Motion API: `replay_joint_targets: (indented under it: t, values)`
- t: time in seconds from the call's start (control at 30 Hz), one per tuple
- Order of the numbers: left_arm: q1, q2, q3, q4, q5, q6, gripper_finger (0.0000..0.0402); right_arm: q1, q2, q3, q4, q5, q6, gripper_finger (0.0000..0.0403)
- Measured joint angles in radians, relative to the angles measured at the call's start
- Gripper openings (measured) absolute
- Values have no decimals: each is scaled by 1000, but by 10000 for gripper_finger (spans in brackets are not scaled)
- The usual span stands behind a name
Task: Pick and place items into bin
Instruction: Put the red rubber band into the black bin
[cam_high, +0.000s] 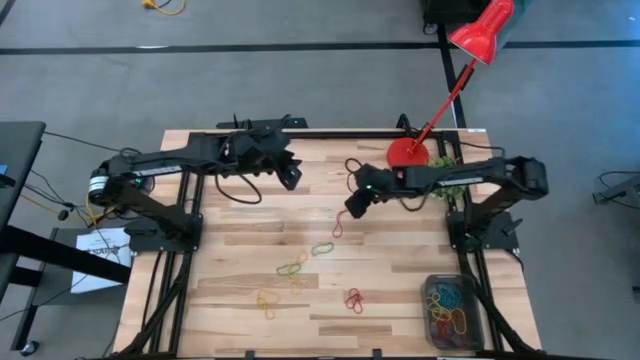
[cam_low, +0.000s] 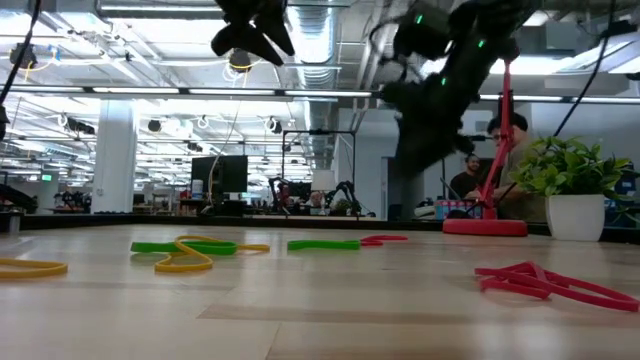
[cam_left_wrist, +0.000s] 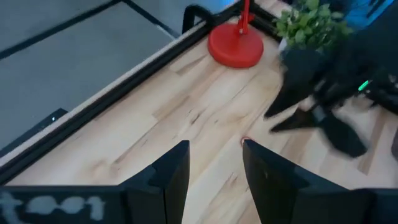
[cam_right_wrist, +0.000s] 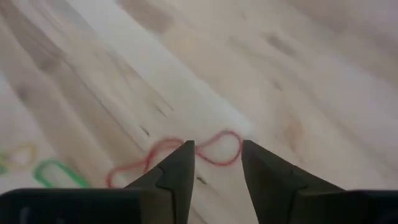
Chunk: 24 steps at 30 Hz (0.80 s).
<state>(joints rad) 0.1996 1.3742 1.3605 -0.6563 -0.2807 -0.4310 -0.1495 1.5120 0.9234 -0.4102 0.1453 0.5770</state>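
Several thin loops lie flat on the wooden table: a red one (cam_high: 337, 226) (cam_right_wrist: 214, 149), a green one (cam_high: 322, 247), green and yellow ones (cam_high: 292, 267), a yellow one (cam_high: 266, 303) and another red one (cam_high: 354, 299). The dark translucent bin (cam_high: 452, 312) stands at the table's near right corner with several coloured loops inside. My right gripper (cam_high: 352, 208) (cam_right_wrist: 217, 146) hangs open above the table, just over the red loop, without touching it. My left gripper (cam_high: 292, 180) (cam_left_wrist: 214, 146) is open and raised over the table's far middle.
A red lamp base (cam_high: 407, 153) and a potted plant (cam_high: 445, 165) stand at the far right of the table, close behind my right arm. Black cables (cam_high: 245, 190) hang near my left gripper. Bare wood shows along the table's left side (cam_high: 210, 290).
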Motion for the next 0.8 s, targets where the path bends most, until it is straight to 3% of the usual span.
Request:
replay_joint_targets:
  t: [0.8]
  values:
    - [-11,-11,0,-28,-22,0,139,-3,348,105,-38,-5,93,116]
